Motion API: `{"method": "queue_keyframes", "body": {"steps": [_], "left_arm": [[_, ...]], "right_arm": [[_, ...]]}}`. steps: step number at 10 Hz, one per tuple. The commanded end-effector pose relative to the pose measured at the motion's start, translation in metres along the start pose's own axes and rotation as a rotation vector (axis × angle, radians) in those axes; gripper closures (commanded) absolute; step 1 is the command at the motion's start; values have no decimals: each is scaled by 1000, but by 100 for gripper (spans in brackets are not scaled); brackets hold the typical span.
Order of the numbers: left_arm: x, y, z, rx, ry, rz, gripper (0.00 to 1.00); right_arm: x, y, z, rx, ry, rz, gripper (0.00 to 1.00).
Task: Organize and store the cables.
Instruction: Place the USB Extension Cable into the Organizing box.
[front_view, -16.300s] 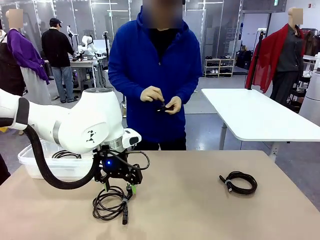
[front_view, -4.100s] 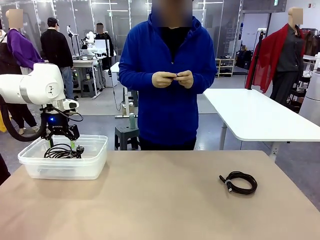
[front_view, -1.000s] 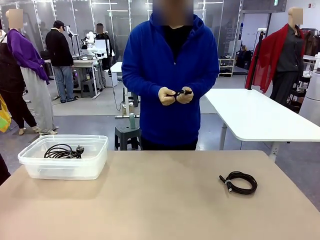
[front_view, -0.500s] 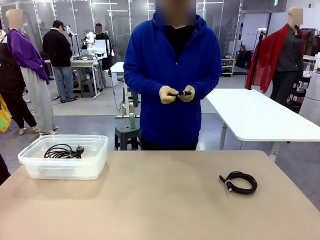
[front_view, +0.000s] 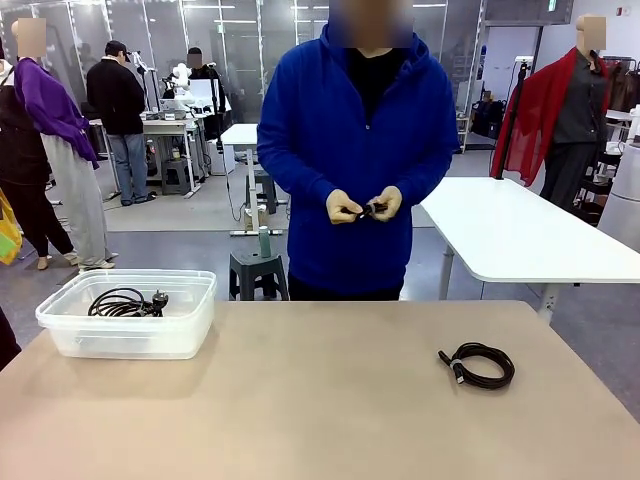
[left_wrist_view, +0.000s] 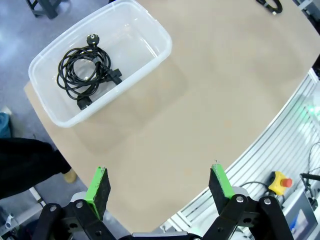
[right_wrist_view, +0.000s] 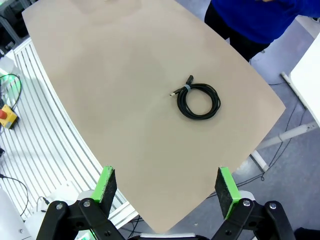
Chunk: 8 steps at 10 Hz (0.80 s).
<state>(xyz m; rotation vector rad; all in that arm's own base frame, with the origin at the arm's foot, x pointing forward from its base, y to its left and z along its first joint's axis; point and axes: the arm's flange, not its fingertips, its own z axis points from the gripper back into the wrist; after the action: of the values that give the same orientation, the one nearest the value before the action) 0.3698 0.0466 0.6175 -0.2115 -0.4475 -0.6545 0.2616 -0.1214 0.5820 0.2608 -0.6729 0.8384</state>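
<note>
L claw (left_wrist_view: 158, 170), R claw (right_wrist_view: 165, 171) wide; coiled blk cable (left_wrist_view: 85, 70) in clear tub (left_wrist_view: 140, 45).

A robotics lab: yellow emergency-stop box with red button (left_wrist_view: 279, 182), long white worktable (front_view: 520, 235) (glass partitions (front_view: 190, 40) behind), far bench crowded with equipment (front_view: 165, 127).

I see a beige worktop (front_view: 320, 410). The loose cable (front_view: 478, 365) and the stored cable (front_view: 122, 302) are both black, the box (front_view: 190, 325) clear, the person's sweater (front_view: 350, 130) blue. My left tool (left_wrist_view: 159, 172) and right tool (right_wrist_view: 166, 172) are black, pads (left_wrist_view: 98, 186) green.
</note>
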Motion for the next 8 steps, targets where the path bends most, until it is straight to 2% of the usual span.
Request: {"method": "queue_keyframes", "body": {"steps": [1, 6, 8], "left_arm": [[-1, 1, 2, 6, 0, 4, 0], [-1, 1, 2, 6, 0, 4, 0], [-1, 1, 2, 6, 0, 4, 0]], "right_arm": [[0, 1, 0, -7, 1, -2, 0], [0, 0, 0, 0, 0, 0, 0], [28, 5, -41, -6, 95, -39, 0]]}}
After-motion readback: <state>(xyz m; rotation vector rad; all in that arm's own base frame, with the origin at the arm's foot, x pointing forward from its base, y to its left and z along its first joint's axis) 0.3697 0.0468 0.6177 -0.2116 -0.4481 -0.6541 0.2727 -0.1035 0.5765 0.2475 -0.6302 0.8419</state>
